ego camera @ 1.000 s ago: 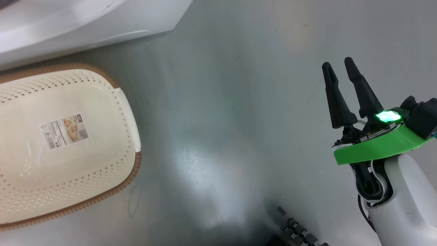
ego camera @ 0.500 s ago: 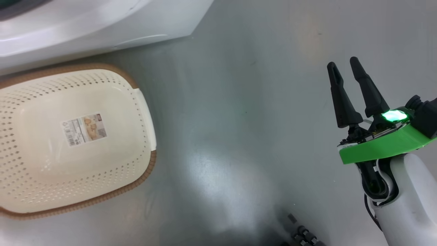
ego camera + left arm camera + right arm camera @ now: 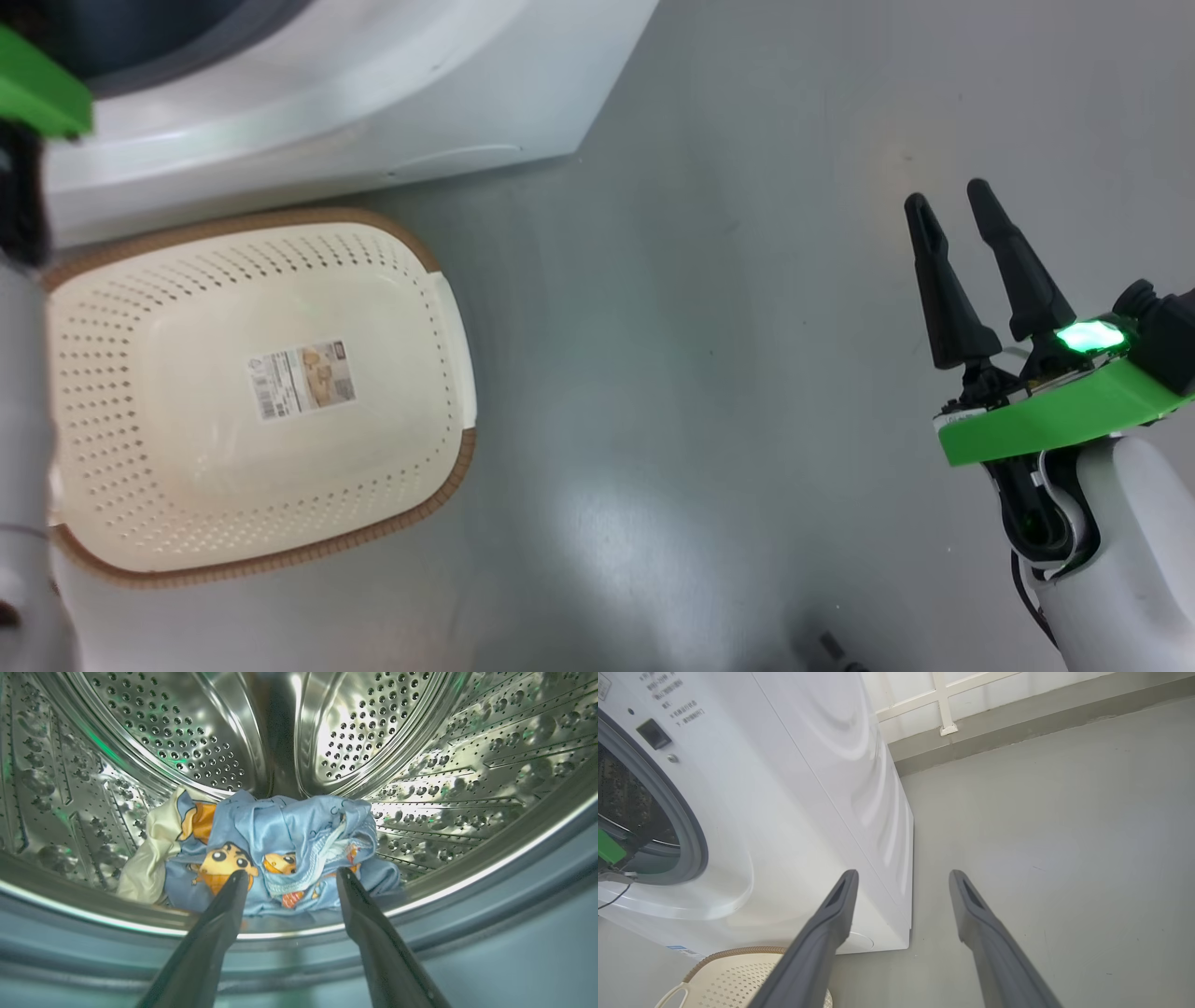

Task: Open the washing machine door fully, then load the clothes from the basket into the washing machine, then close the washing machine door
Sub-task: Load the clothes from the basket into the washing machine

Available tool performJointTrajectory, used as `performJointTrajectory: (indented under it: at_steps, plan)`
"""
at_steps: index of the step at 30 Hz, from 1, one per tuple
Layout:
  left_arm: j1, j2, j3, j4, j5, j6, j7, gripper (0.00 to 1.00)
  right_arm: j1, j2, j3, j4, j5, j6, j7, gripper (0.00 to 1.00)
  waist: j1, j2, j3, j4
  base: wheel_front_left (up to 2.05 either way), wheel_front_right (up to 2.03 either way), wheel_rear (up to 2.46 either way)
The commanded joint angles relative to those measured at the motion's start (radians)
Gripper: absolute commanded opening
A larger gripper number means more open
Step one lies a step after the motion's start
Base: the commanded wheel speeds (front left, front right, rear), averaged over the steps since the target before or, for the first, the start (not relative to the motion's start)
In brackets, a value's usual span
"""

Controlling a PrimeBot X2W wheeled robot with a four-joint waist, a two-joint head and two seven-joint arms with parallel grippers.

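The fingers of the left gripper (image 3: 292,876) stand apart and hold nothing, just before the clothes (image 3: 280,830), which lie in the drum (image 3: 467,765) of the washer (image 3: 808,788). The right gripper (image 3: 948,194) is also spread wide, over the floor (image 3: 700,327), well apart from the basket (image 3: 457,467).

clothes (image 3: 280,849) in drum (image 3: 420,742), basket (image 3: 112,392) before washing machine (image 3: 355,103)

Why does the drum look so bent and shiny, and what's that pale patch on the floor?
Left wrist view: wide-angle lens bows the drum, steel glinting; head view: soft glare on the grey floor; right wrist view: washing machine mirrors pale streaks.
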Motion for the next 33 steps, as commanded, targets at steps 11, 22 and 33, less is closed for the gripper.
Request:
performJointTrajectory:
  at_steps: [11,22,33]
  plan:
    - [0.353,0.01,0.009,-0.33,-0.009,0.047,-0.061,1.0,0.086,-0.02,0.011,-0.006,-0.016,0.006,-0.005,1.0,0.0,-0.0001,-0.151,0.047,0.0,0.0,0.0]
    - [0.654,-0.019,-0.004,-0.6,-0.02,0.107,-0.055,1.0,0.125,-0.023,0.014,0.007,-0.024,0.006,-0.005,1.0,0.0,-0.0001,-0.282,0.082,0.0,0.0,0.0]
    - [0.815,-0.057,-0.014,-0.674,-0.025,0.133,-0.073,1.0,0.18,-0.029,-0.007,0.018,-0.032,0.006,-0.005,1.0,0.0,-0.0001,-0.376,0.124,0.0,0.0,0.0]
